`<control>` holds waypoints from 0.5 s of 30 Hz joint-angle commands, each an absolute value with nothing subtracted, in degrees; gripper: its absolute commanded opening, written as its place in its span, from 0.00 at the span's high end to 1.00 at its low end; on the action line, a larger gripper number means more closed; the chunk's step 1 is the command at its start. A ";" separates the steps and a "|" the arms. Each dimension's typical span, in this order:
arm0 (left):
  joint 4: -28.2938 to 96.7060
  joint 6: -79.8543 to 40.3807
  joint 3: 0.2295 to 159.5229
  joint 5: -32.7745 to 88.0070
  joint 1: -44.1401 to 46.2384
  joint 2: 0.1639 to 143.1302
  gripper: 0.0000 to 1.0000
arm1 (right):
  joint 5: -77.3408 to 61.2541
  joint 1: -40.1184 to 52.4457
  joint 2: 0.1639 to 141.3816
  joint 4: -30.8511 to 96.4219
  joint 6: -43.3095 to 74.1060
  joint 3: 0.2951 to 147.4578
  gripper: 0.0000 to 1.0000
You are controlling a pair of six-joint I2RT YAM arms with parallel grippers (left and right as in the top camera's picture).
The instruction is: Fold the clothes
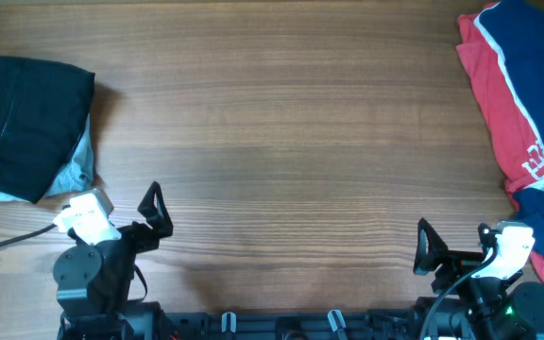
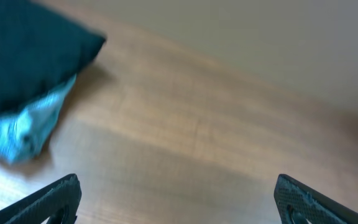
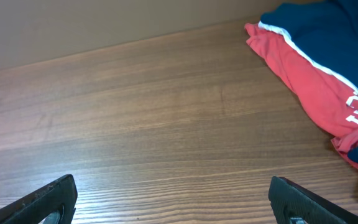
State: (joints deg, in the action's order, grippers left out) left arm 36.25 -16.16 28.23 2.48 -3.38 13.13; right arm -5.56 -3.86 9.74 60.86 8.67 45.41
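Note:
A folded dark garment (image 1: 22, 113) lies at the table's left edge on top of a light blue one (image 1: 72, 175); both show in the left wrist view, the dark one (image 2: 23, 53) over the light blue one (image 2: 27, 124). A crumpled red and navy garment (image 1: 522, 104) lies at the right edge and shows in the right wrist view (image 3: 316, 68). My left gripper (image 1: 126, 212) is open and empty near the front left, with bare wood between its fingers (image 2: 176, 199). My right gripper (image 1: 451, 247) is open and empty at the front right, also over bare wood (image 3: 173, 199).
The wooden table (image 1: 281, 123) spreads between the two piles. The arm bases and cables sit along the front edge (image 1: 281, 326).

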 commanded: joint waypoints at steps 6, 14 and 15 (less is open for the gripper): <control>50.94 -15.22 28.08 2.33 -3.09 12.80 0.00 | -6.24 -4.03 5.74 60.69 7.66 45.36 0.00; 57.08 -15.22 28.08 2.33 -3.09 12.80 0.00 | -6.22 -4.03 0.21 60.62 7.66 45.32 0.00; 57.14 -15.22 28.08 2.33 -3.09 12.80 0.00 | -6.22 -4.03 0.25 60.60 7.64 45.08 0.00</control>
State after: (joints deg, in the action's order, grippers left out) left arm 56.99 -16.14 28.21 2.48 -3.38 13.10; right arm -5.58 -3.86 1.48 60.84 8.67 45.41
